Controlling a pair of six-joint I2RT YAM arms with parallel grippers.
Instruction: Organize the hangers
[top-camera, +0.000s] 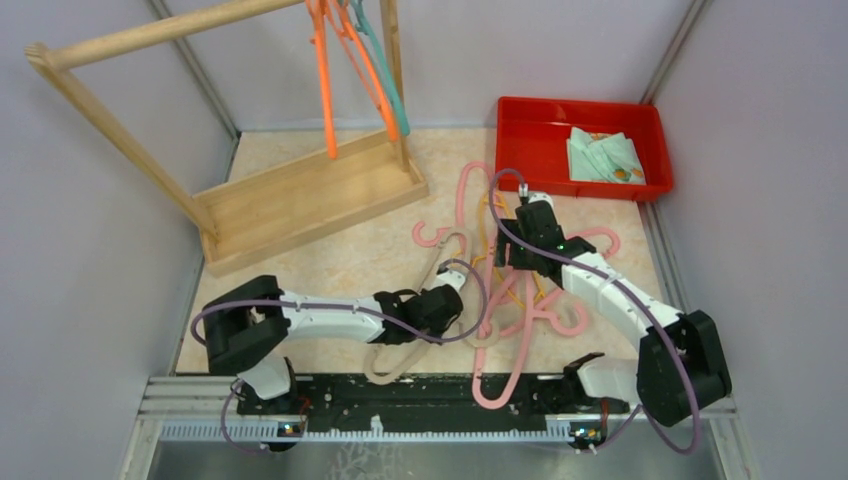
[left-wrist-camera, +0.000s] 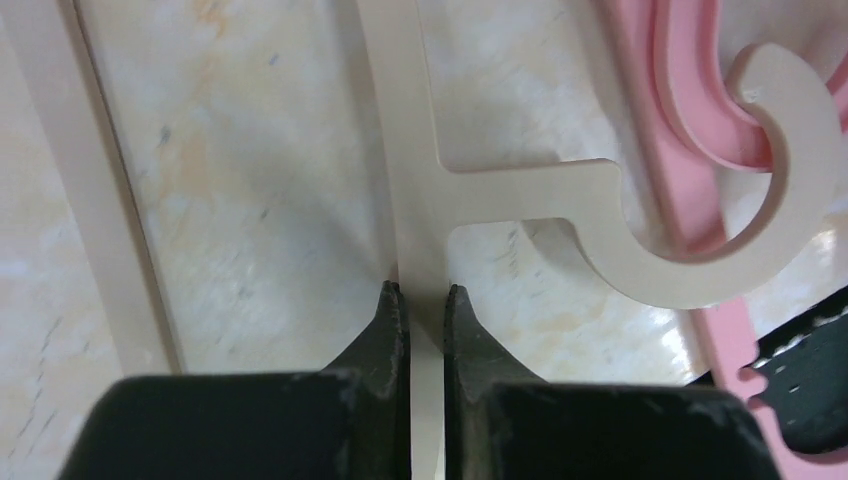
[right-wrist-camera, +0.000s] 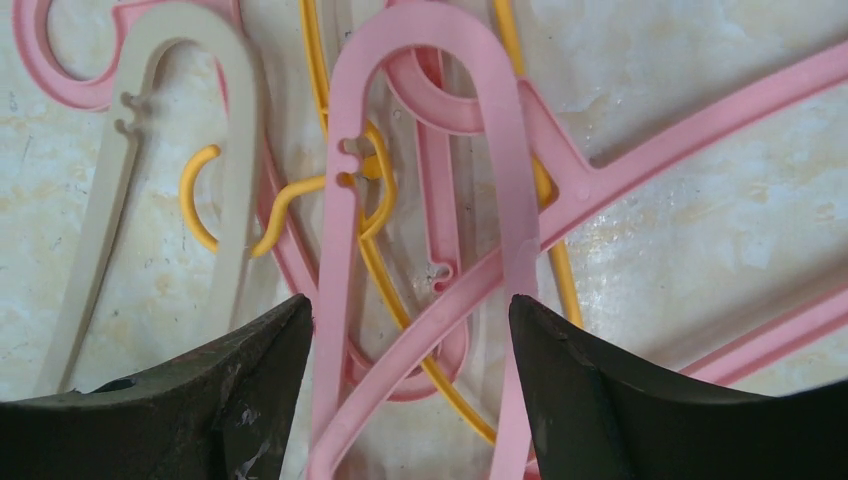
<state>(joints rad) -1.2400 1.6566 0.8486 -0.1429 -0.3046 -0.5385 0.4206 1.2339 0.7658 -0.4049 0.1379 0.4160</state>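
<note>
Right of the wooden clothes rack (top-camera: 300, 195) (orange and teal hangers (top-camera: 326, 100) on its pole) lies a tangle of thin plastic hangers (top-camera: 520, 345). Left gripper (left-wrist-camera: 425, 300) clamps the beige hook-topped hanger (left-wrist-camera: 520, 180); right gripper (right-wrist-camera: 408, 300), jaws apart, straddles a pink looped hanger (right-wrist-camera: 502, 150).

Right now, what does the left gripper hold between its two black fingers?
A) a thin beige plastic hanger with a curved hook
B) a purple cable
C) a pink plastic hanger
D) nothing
A: in the left wrist view, the left gripper is shut on the bar of the beige plastic hanger, close to its hook.
</note>
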